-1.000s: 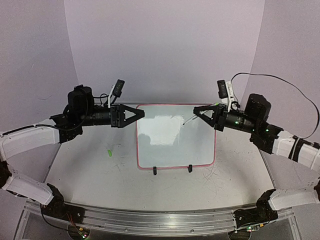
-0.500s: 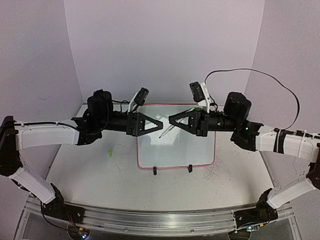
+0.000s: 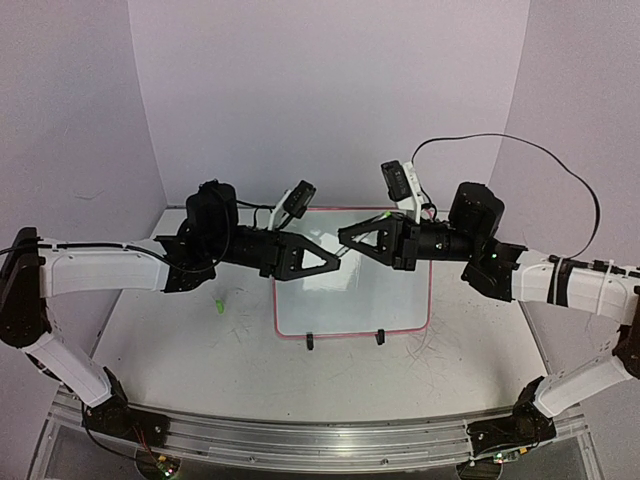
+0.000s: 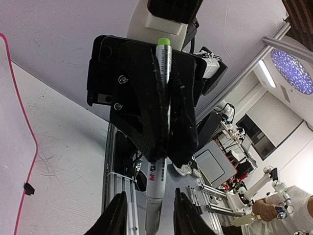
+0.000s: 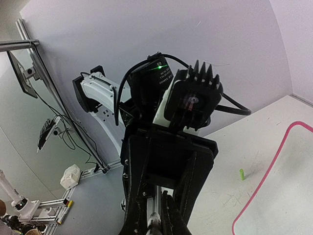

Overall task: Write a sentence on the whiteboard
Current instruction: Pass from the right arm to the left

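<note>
Whiteboard [image 3: 350,305]: white, rounded corners, red-pink rim. Lies flat at mid-table, just below the two meeting claws. Shows no green writing on the visible face, only glare.

Table [image 3: 180,370]: white and scuffed. Carries the board and one stray green piece.

Left arm [image 3: 100,272]: reaches in from the left, over the board's upper left corner.

Right arm [image 3: 570,285]: reaches in from the right, level with its partner.

Right claw [image 3: 345,238]: clamped tight on the marker [image 4: 163,73], green end back toward its own wrist, other end out toward the left claw.

Left claw [image 3: 336,264]: jaws narrowly apart, fingers [image 4: 120,213] flanking the marker's near end, a slim gap on each side. No contact seen.

Marker: pale barrel with printed lettering. Capped or not, cannot tell.

Green piece [image 3: 217,304]: lies on the table left of the board, well apart from both claws. Possibly a cap, but too small to tell.

Progress, as a judgement: at the very start. Marker in hand, nothing written, whole sentence left. Probably needs a handover or uncapping between the claws before nib meets board.
</note>
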You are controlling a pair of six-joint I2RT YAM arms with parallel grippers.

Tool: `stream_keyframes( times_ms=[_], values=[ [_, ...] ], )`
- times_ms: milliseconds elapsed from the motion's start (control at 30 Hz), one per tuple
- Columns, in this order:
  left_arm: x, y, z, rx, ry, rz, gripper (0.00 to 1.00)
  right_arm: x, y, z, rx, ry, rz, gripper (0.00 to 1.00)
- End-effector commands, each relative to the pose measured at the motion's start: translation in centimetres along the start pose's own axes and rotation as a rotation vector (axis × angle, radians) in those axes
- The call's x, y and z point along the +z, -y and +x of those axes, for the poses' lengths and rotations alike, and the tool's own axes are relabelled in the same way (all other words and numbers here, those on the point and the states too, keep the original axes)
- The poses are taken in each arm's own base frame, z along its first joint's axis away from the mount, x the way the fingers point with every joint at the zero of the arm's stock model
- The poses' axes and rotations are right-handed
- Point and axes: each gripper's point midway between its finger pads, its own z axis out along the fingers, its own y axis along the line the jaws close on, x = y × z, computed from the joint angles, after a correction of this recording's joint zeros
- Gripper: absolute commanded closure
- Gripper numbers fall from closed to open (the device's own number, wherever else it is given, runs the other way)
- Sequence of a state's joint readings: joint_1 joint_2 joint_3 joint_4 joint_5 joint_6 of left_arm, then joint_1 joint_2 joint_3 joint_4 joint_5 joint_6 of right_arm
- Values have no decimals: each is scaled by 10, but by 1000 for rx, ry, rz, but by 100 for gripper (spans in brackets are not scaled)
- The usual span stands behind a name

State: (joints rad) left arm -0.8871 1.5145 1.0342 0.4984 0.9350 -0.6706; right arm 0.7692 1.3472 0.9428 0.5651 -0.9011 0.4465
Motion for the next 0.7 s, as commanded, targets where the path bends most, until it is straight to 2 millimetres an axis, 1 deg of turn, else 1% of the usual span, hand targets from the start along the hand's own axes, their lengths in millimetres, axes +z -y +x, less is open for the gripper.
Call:
stream_keyframes(
  times_ms=[0,33,100,200,267,333,367,467,667],
  values=[
    [4,18,-21,62,16,65,79,-3,-12,-18,-57,45,-2,100],
    [4,17,-20,59,13,65,84,-4,-11,-18,-59,44,3,100],
    [5,16,-21,54,16,61,99,-4,-9,-16,-61,34,20,100],
    [4,16,-21,52,16,62,100,-3,3,-10,-50,-24,85,97],
    [5,15,-20,41,11,63,100,-3,7,2,-43,-92,102,90],
    [5,13,-18,28,2,65,100,-2,3,10,-46,-143,67,81],
    [6,11,-17,22,-2,64,100,-2,1,11,-49,-161,56,79],
    [6,7,-14,3,-14,62,100,-3,0,17,-52,-203,55,78],
    [7,4,-11,-22,-32,58,100,-10,-5,16,-83,-214,64,71]
  ],
)
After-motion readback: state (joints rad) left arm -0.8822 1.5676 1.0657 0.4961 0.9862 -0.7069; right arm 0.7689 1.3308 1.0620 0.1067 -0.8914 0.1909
